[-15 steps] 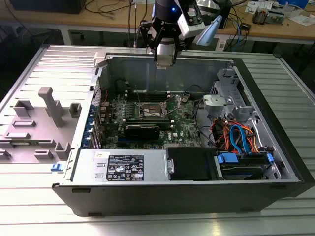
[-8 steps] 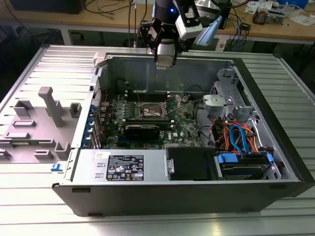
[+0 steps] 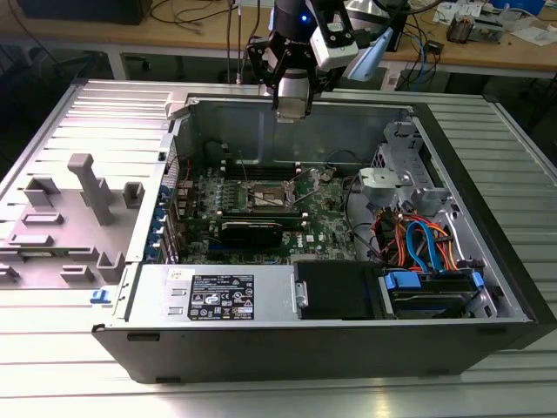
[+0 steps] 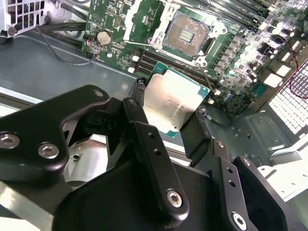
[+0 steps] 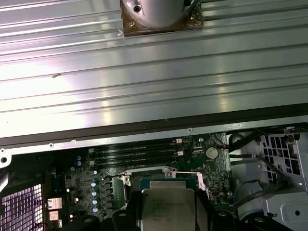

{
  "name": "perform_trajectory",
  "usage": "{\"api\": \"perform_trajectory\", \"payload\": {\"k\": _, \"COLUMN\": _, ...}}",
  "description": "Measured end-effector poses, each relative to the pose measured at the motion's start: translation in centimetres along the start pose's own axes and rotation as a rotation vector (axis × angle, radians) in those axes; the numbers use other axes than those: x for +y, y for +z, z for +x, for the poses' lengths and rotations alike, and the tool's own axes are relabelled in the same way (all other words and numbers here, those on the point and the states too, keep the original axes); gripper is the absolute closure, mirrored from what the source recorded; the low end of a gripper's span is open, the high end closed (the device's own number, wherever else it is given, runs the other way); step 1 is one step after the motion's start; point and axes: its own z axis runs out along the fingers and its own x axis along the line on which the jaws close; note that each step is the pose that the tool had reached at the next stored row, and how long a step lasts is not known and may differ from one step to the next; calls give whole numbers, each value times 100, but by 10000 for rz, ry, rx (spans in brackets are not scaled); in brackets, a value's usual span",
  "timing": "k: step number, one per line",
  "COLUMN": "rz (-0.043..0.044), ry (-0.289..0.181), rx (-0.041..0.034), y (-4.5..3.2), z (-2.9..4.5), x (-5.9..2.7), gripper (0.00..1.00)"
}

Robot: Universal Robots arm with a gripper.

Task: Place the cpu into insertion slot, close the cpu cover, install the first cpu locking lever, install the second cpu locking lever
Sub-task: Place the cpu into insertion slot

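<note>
Jaws clamped on flat, square cpu [image 4: 171,103] with dull silver-grey metal top, black angular gripper [image 4: 168,118] apart from green motherboard [image 4: 231,72], square dark silver-rimmed insertion slot [image 4: 185,33] exposed.

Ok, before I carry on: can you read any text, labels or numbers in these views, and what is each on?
Nothing is legible enough to quote.
Printed label on the silver metal box, exterior view: lines of print and symbols, too small to read.
Top of the cpu, second wrist view: faint markings, too blurred to read.
Green motherboard: white lettering, too small to read.
</note>
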Motion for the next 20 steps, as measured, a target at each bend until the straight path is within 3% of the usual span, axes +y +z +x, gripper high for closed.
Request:
{"api": "perform_trajectory", "payload": {"k": 6, "rz": 0, "ry": 11, "rx": -1, "y": 0, "z": 0, "x": -1, "gripper": 46}}
{"api": "perform_trajectory", "payload": {"k": 12, "rz": 4, "ry": 631, "rx": -58, "y": 11, "z": -1, "x": -2, "gripper": 46}}
{"api": "perform_trajectory", "payload": {"k": 17, "rz": 4, "ry": 743, "rx": -68, "y": 21, "z": 9, "x": -47, "gripper": 46}}
{"api": "perform_trajectory", "payload": {"k": 20, "rz": -4, "ry": 1083, "rx": -98, "y": 28, "z": 10, "x": -48, "gripper": 46}}
